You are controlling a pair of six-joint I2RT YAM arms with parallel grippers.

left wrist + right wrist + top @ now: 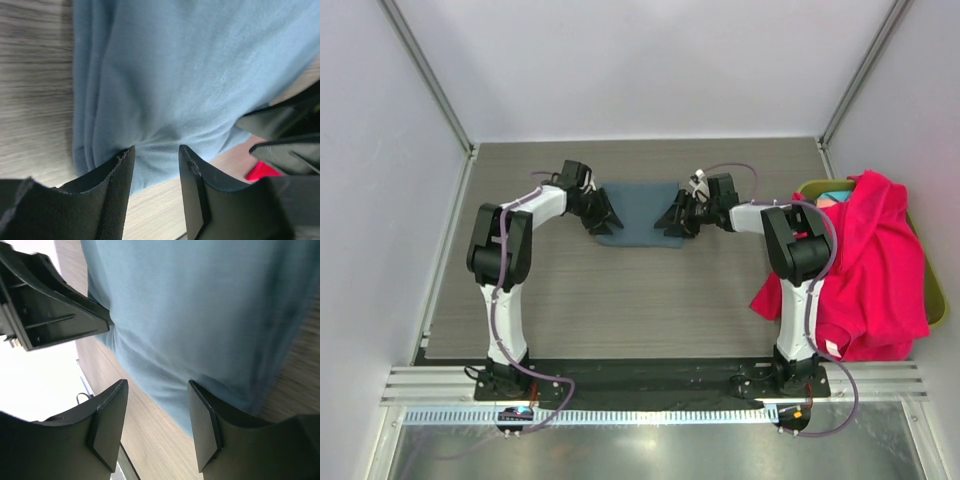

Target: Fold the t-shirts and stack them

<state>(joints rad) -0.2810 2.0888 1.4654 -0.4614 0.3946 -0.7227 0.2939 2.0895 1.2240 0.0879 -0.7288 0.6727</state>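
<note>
A slate grey-blue t-shirt (638, 208) lies folded into a small flat rectangle at the far middle of the table. My left gripper (602, 222) is open at its left near corner; in the left wrist view the fingertips (125, 160) rest on the cloth (190, 75). My right gripper (672, 222) is open at its right near corner; in the right wrist view the cloth (200, 305) lies just ahead of the fingertips (200, 395). A bright pink-red t-shirt (875, 265) hangs over the bin at the right.
An olive-green bin (930, 270) stands at the table's right edge with teal and pale pink cloth (832, 197) showing at its far end. The wood-grain table (640, 300) is walled in by white panels.
</note>
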